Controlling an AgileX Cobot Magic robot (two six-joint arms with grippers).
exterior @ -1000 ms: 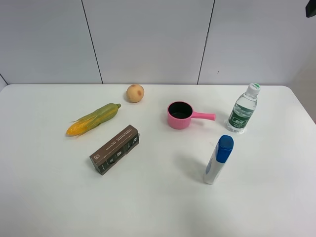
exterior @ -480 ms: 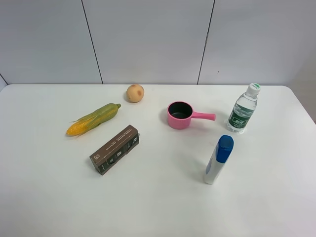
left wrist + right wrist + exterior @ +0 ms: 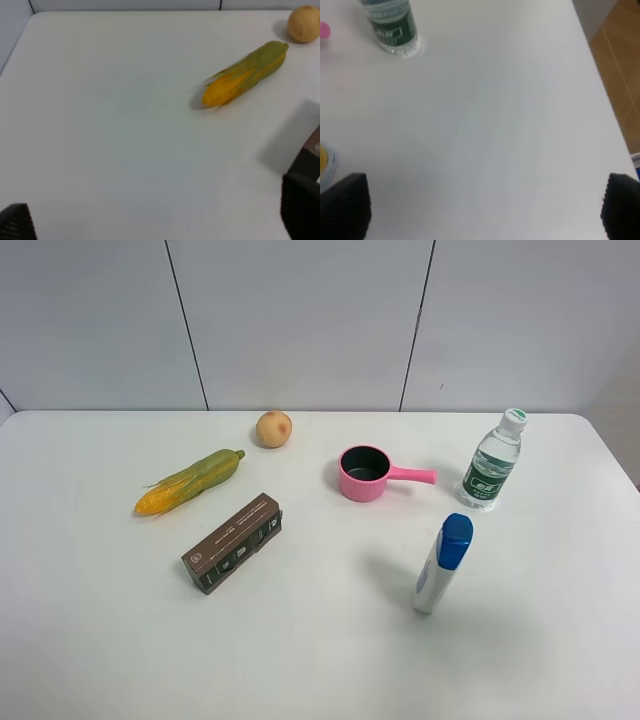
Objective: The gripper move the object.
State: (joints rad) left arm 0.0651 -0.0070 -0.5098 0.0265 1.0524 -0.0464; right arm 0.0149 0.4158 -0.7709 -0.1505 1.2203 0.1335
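**Bottle upright at far right of tabletop**

The object (image 3: 492, 466) stands capped, right of the empty pink pot (image 3: 365, 473). The right gripper (image 3: 480, 210) has its fingers spread wide, holding nothing. The left gripper (image 3: 155, 220) is likewise spread.

Little of the robot's body shows. In the left wrist view, the left black, matte claw (image 3: 155, 225) appears only as two dark finger ends at the frame's lower corners, one finger (image 3: 17, 222) carrying a fine dotted grip texture. In the right wrist view, the right black claw (image 3: 480, 212) likewise shows as two blocky black fingertips (image 3: 344, 205) with the same pimpled, rubbery surface. No arm appears in the exterior high view.
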